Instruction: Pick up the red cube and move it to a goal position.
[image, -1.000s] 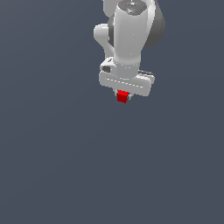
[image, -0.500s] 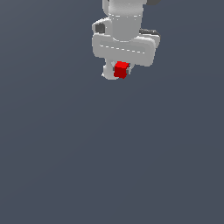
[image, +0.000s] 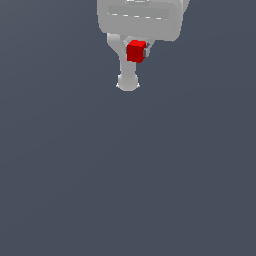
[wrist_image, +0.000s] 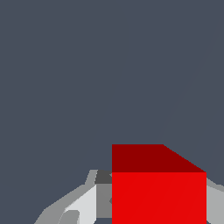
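Wrist view | fingers (wrist_image: 83, 205) clamp red cube (wrist_image: 158, 197) | containers: cannot tell

A plain dark grey-blue floor (image: 150, 180) with nothing seen lying on it.

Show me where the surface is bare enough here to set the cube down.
In the exterior view everything below and to both sides of the tool is plain grey surface, with nothing on it. The only crowded spot is at the top, where the tool holds the red cube.
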